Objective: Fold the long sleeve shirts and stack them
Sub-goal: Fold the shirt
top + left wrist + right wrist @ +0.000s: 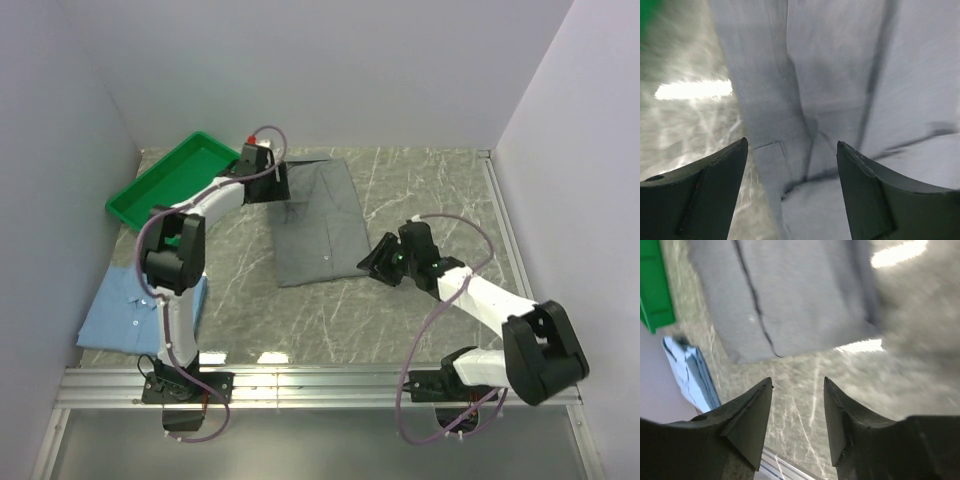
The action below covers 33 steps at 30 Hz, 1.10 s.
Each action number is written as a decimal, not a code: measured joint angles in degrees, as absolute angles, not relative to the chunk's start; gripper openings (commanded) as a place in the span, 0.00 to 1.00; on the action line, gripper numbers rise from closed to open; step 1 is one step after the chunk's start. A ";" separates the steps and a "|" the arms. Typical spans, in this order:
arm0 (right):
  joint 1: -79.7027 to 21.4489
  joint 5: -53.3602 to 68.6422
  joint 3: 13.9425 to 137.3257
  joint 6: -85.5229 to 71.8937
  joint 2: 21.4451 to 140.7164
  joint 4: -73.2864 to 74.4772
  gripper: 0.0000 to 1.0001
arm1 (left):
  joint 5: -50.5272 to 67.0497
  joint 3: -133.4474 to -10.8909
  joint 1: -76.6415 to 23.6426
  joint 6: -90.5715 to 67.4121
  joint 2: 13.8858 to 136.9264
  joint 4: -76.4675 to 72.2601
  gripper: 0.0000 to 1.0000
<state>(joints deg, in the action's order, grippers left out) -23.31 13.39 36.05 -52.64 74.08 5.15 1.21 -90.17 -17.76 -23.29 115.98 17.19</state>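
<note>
a grey-green stone-patterned bench with pale veins (420, 190) fills the floor of a plain booth. a smooth pale lilac-white back wall (330, 70) meets a matching left wall (50, 200) and right wall (580, 150), all bare. a ribbed silver aluminium rail (320, 385) runs along the bench's near edge, with a dull grey panel (320, 445) below it. overhead light leaves a bright white glare patch (695, 90) on the glossy stone in the left wrist view.

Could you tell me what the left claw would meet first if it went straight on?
Probably the grey shirt: the left claw points at its folded cloth, though depth is unclear.
</note>
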 measured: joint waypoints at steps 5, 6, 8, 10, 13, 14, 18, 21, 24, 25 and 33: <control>-23.38 11.42 31.00 -56.93 69.36 3.73 0.54 | -1.37 -91.26 -19.84 -20.18 123.96 18.17 0.69; -23.38 11.62 29.98 -57.84 69.34 2.92 0.54 | -1.56 -92.12 -20.23 -20.27 124.16 18.04 0.69; -23.38 11.86 27.94 -59.79 69.76 1.28 0.54 | -2.26 -92.38 -20.80 -20.29 124.16 17.58 0.68; -23.38 11.92 26.11 -61.80 70.67 -0.23 0.55 | -2.70 -91.70 -21.26 -20.47 124.27 17.56 0.68; -23.38 11.86 25.02 -63.72 73.01 -2.72 0.54 | -3.75 -90.35 -21.63 -21.21 123.96 16.29 0.67; -23.38 11.86 25.02 -64.23 74.19 -3.79 0.54 | -3.97 -89.67 -21.63 -22.15 123.57 15.70 0.67; -22.76 12.58 25.15 -66.19 79.40 -9.06 0.54 | -4.03 -84.40 -21.58 -26.44 120.40 13.56 0.65; -20.86 13.76 25.43 -67.02 82.21 -13.26 0.53 | -3.57 -78.11 -21.45 -31.42 116.31 12.25 0.64; -17.85 14.90 27.24 -66.24 85.12 -14.90 0.51 | -2.20 -72.42 -21.58 -36.93 112.27 11.75 0.63; -16.51 15.51 28.60 -65.34 86.54 -14.85 0.50 | -1.45 -70.37 -21.71 -39.07 110.69 11.60 0.63; -9.19 19.57 49.98 -52.97 103.04 -7.92 0.48 | 6.39 -53.04 -33.10 -54.68 97.30 8.95 0.74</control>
